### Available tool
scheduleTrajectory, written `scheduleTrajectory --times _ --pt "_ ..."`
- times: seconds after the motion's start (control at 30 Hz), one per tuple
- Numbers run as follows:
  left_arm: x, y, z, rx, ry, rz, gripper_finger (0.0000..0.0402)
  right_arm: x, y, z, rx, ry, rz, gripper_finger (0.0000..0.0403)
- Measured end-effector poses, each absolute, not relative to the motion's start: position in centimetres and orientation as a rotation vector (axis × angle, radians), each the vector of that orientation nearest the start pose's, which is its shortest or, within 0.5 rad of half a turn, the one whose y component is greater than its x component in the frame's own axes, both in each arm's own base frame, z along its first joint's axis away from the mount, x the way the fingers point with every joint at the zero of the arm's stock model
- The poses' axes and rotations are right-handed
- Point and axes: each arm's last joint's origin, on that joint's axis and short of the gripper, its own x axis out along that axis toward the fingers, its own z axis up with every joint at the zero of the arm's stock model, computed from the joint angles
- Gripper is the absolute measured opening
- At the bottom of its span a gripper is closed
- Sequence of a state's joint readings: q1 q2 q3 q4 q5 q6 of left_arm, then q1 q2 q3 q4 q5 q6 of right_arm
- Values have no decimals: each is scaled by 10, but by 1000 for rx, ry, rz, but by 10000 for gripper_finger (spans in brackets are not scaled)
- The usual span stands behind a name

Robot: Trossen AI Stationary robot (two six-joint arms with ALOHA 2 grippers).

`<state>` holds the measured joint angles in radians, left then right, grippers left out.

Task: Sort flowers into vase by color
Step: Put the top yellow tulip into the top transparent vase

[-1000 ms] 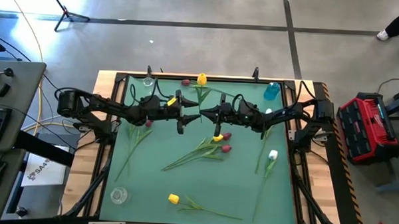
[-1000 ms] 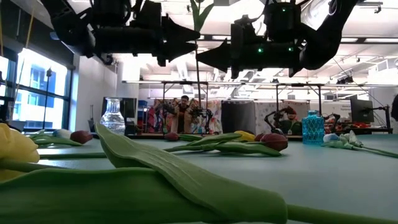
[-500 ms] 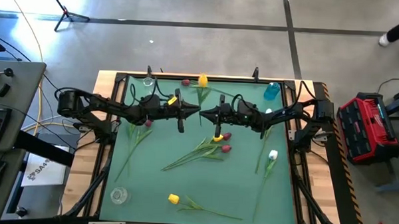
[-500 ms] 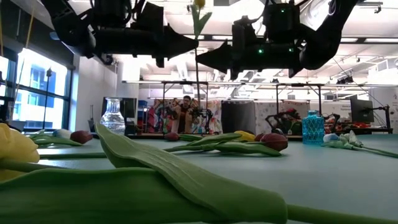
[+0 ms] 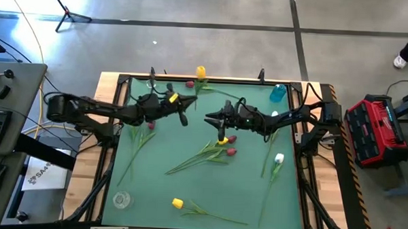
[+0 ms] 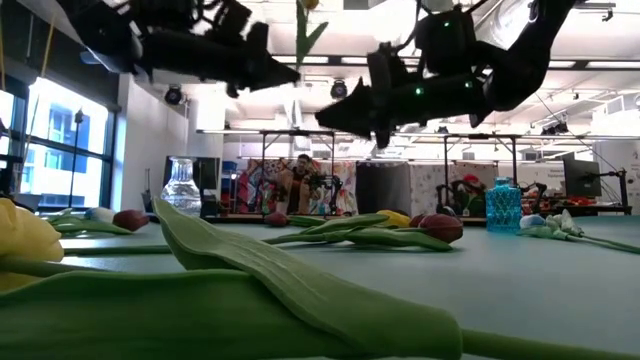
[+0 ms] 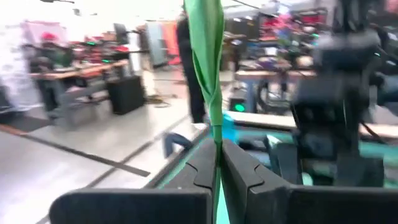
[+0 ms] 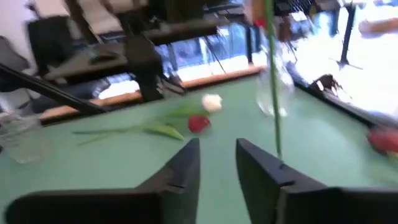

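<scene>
My left gripper [image 5: 189,104] is shut on a yellow flower [image 5: 201,72] and holds it in the air over the far middle of the green table; in the low view its head [image 6: 308,4] reaches the top edge. My right gripper [image 5: 208,119] stands open just right of it, touching nothing, and the flower's stem [image 8: 272,81] shows beyond its fingers. Several more flowers lie on the mat: yellow [image 5: 178,204], white [image 5: 278,158] and dark red [image 5: 230,151]. A clear glass vase [image 5: 151,84] and a blue vase [image 5: 277,93] stand at the far edge. My left gripper pinches the flower's thin green stem [image 7: 216,142] between its two fingers, just under a long leaf [image 7: 206,50]. The fingers come from the table's left, roughly level, and lie across the stem. The flower is lifted clear, head up and tilted.
A second clear glass [image 5: 121,200] stands at the near left corner. A dark red flower [image 5: 151,126] lies under my left arm, another [image 5: 190,84] at the far edge. A big leaf [image 6: 300,290] fills the low view's foreground. People and benches show in the room behind.
My left gripper has shut on the stem, and my right gripper has opened and let it go. My left gripper has then drawn back toward the table's far left with the flower, tipping it, so its head now sits over the far edge.
</scene>
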<state>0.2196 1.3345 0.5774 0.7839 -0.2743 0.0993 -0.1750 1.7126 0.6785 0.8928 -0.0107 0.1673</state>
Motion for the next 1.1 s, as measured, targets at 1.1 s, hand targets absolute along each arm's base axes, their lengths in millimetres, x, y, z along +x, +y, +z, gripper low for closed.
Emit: scheduleTrajectory --times 1.1 --pt "124 130 270 65 -25 1147 0 322 -52 157 215 275 -234 142"
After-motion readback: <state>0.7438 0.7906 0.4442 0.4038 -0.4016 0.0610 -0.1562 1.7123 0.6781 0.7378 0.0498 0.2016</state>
